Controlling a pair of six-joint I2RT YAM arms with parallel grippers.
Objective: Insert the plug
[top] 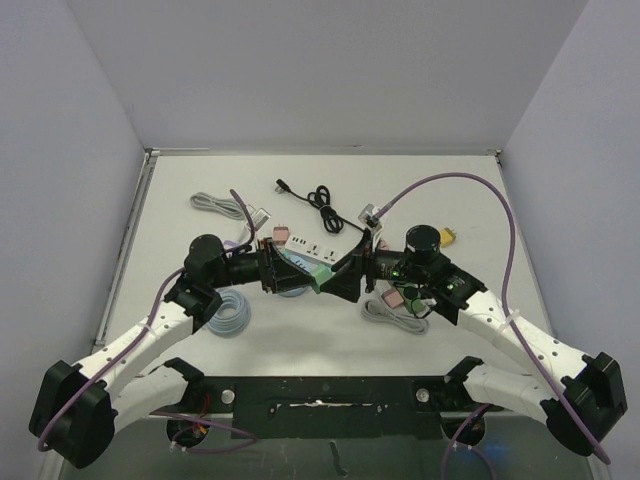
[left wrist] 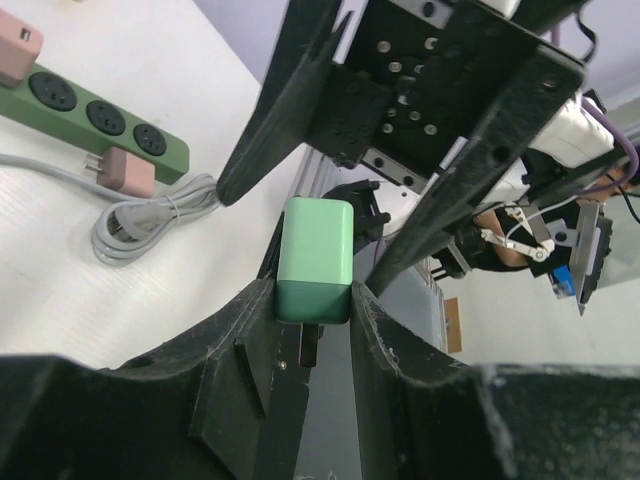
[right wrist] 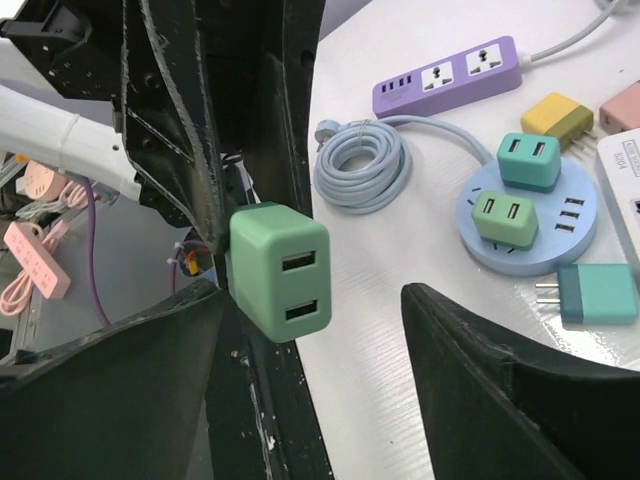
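Note:
The plug (left wrist: 315, 260) is a light green cube-shaped adapter with two USB slots on its face (right wrist: 280, 270), and a metal prong shows under it. My left gripper (left wrist: 313, 300) is shut on its lower end and holds it in the air above the table's middle (top: 322, 275). My right gripper (right wrist: 315, 295) is open around the same plug. A wide gap separates the plug from that gripper's right finger (right wrist: 470, 340). The two grippers meet tip to tip in the top view.
A round blue socket hub (right wrist: 575, 240) carries two green adapters, with a teal plug (right wrist: 595, 293) beside it. Nearby lie a purple power strip (right wrist: 450, 75), a blue cable coil (right wrist: 360, 165), a green power strip (left wrist: 95, 115) and a grey cable bundle (left wrist: 150, 220).

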